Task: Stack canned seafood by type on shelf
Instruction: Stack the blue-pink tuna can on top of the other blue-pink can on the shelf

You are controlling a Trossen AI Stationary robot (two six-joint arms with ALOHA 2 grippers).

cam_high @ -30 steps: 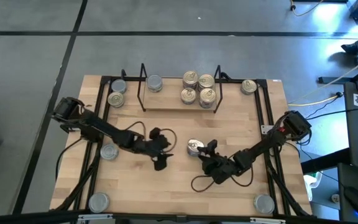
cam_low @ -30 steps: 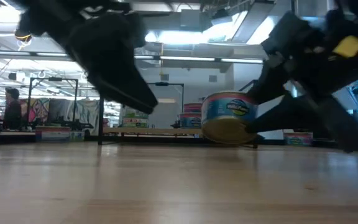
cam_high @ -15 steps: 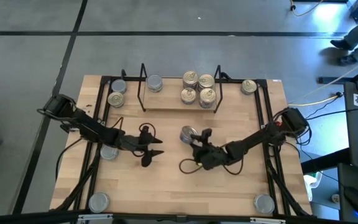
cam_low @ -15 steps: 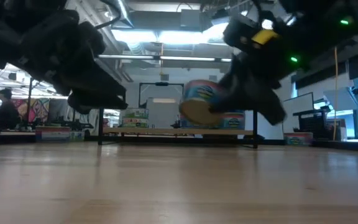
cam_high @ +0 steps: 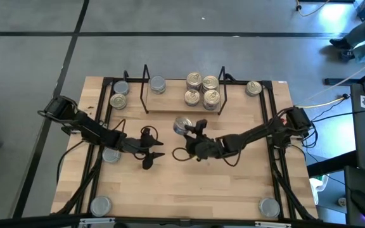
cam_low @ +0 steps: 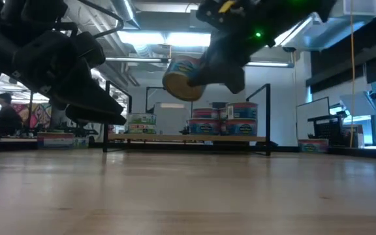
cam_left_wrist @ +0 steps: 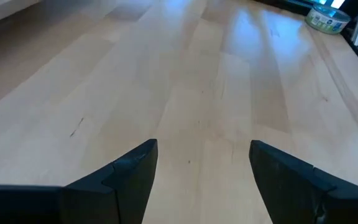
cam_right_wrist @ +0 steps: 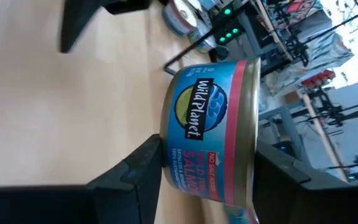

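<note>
A salmon tin [cam_high: 182,125] is gripped by the right claw [cam_high: 189,130] and held clear of the table [cam_high: 233,190], just in front of the shelf [cam_high: 170,104], probably for stacking. The left claw [cam_high: 149,147] is held wide open and empty over the table.

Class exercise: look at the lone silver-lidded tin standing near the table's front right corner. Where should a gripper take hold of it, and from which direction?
Grip the tin across its curved side wall, coming straight down from above. It stands upright, short and round, lid up, so the flat lid gives two fingers nothing to pinch. No other tin stands close, so open fingers should fit either side. Probably suits the right gripper, once free.
</note>
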